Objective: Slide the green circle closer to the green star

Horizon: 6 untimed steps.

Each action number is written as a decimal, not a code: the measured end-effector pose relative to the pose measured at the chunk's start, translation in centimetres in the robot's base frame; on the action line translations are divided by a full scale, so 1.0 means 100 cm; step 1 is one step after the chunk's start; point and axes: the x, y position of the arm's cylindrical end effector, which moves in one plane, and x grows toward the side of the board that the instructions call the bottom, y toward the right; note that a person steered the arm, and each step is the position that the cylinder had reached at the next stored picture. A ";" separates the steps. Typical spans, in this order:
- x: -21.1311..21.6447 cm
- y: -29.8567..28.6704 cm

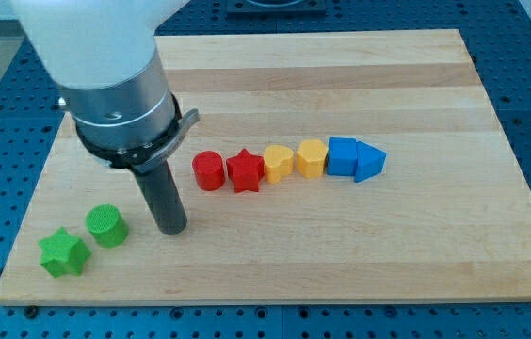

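Just right of green circle (107, 226) – my tip (171, 229), rod upright

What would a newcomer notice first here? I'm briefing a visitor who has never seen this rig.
First the big white and grey arm at the view's upper left, its dark rod ending at my tip just right of the green circle. Next, the neat row across the board's middle: red cylinder, red star, two yellow blocks, blue cube, blue wedge. The green star sits at lower left beside the circle.
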 end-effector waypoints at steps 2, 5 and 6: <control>0.002 -0.044; -0.007 -0.037; -0.019 -0.031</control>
